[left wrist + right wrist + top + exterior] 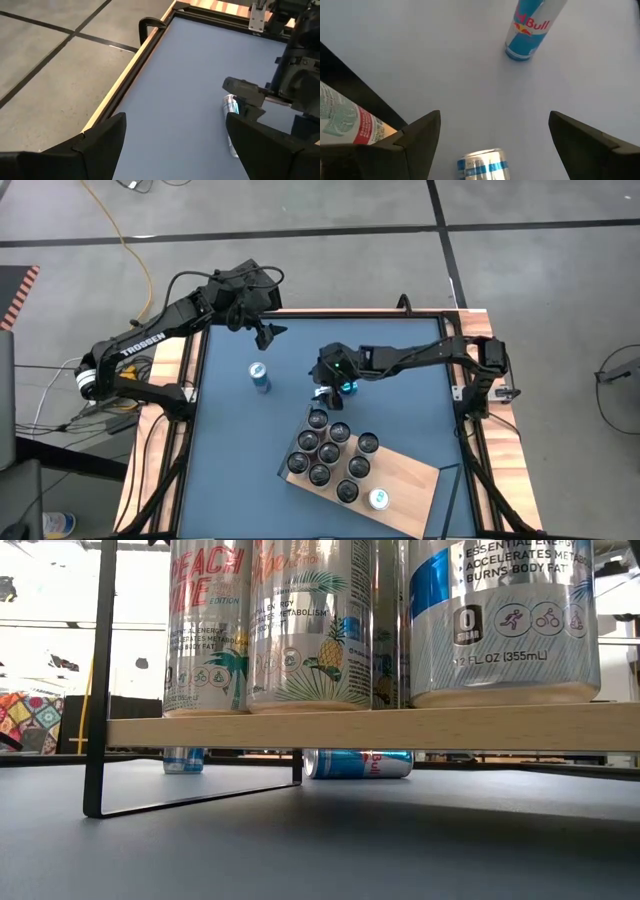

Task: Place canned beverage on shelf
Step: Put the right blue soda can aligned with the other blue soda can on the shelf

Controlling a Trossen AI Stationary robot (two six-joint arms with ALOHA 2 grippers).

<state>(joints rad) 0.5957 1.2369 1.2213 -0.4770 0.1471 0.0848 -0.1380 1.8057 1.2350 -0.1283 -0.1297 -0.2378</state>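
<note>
Nearby, 2 loose cans beside shelf

Grey tiled floor with dark seams surrounds the counter; a yellow cable trails across it. Behind, bright light washes the room out, with what may be a patterned cloth at one side.

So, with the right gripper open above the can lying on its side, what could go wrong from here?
1. The lying blue-and-silver can is round and may roll away as the open right gripper closes on it.
2. It lies close to the light-wood shelf board crowded with tall cans; the descending gripper might knock them.
3. The upright blue can stands nearby, so a wide swing could tip it.
</note>
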